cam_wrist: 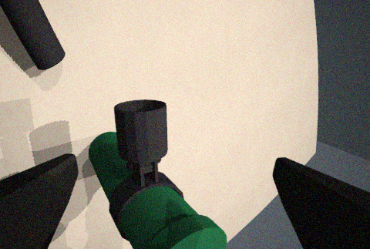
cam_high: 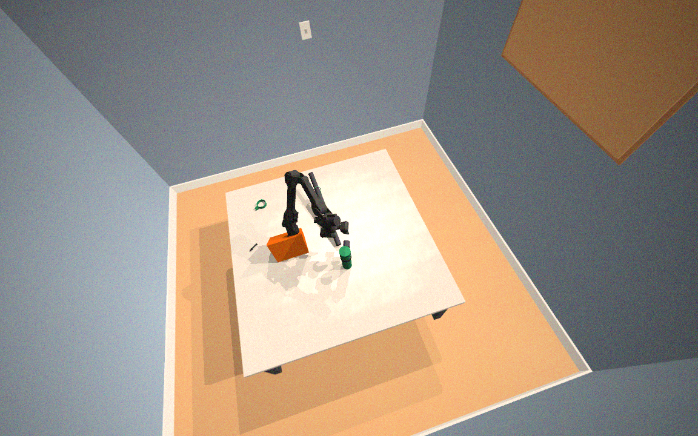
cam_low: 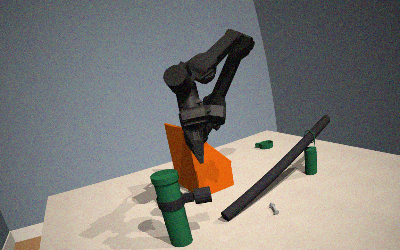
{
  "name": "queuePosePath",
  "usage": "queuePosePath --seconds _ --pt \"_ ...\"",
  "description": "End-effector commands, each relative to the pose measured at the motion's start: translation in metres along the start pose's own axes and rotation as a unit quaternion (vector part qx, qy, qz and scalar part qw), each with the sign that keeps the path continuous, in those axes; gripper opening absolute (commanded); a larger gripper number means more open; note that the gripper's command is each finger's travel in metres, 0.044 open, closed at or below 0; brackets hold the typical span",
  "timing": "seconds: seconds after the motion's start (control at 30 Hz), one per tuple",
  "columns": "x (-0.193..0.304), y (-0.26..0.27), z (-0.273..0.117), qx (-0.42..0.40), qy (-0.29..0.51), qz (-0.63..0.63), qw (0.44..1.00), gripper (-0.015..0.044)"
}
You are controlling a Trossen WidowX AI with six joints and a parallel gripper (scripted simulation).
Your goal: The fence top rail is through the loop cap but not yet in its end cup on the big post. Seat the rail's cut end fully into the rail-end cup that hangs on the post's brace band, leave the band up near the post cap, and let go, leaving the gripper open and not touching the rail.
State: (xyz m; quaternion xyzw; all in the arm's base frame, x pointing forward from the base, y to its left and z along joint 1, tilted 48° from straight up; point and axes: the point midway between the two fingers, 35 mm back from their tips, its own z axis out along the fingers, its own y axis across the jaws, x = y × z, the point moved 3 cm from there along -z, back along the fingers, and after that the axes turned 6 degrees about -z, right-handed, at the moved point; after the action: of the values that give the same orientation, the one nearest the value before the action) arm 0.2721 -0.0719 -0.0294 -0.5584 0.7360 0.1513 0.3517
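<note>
The dark rail (cam_high: 336, 239) (cam_low: 273, 172) (cam_wrist: 28, 18) slants down through the wire loop on the small green post (cam_low: 310, 161). Its low cut end rests on or just above the table, apart from the cup. The black rail-end cup (cam_high: 346, 243) (cam_low: 202, 195) (cam_wrist: 141, 133) is empty and sticks out from the brace band (cam_low: 171, 205), high on the big green post (cam_high: 346, 264) (cam_low: 178, 226) (cam_wrist: 154, 206), a little below its cap. My gripper (cam_low: 202, 157) (cam_wrist: 177, 167) is open and empty, above the cup's level and not touching the rail. In the exterior view its fingers nearly overlap.
The orange block (cam_high: 288, 246) (cam_low: 217, 167) stands at the arm's base, behind the cup in the exterior view. A silver bolt (cam_low: 274, 208) lies beside the rail. A green ring clamp (cam_high: 259, 201) (cam_low: 266, 144) lies farther back. A small dark piece (cam_high: 252, 247) lies left of the block.
</note>
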Motion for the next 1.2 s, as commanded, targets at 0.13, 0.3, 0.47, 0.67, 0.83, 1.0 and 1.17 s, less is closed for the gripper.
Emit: queuePosePath --seconds 0.13,0.3,0.47,0.67,0.83,1.0,1.17 --pt "0.003 0.014 0.031 -0.001 0.004 -0.011 1.000 0.0440" --pt "0.002 0.027 0.049 -0.001 0.003 -0.011 1.000 0.0440" --pt "0.002 0.027 0.052 -0.001 0.003 -0.011 1.000 0.0440" --pt "0.002 0.026 0.061 -0.001 0.004 -0.011 1.000 0.0440" --pt "0.002 0.025 0.069 -0.002 0.005 -0.011 1.000 0.0440" --pt "0.003 0.025 0.078 -0.002 0.005 -0.011 1.000 0.0440" --pt "0.002 0.025 0.086 -0.002 0.005 -0.011 1.000 0.0440"
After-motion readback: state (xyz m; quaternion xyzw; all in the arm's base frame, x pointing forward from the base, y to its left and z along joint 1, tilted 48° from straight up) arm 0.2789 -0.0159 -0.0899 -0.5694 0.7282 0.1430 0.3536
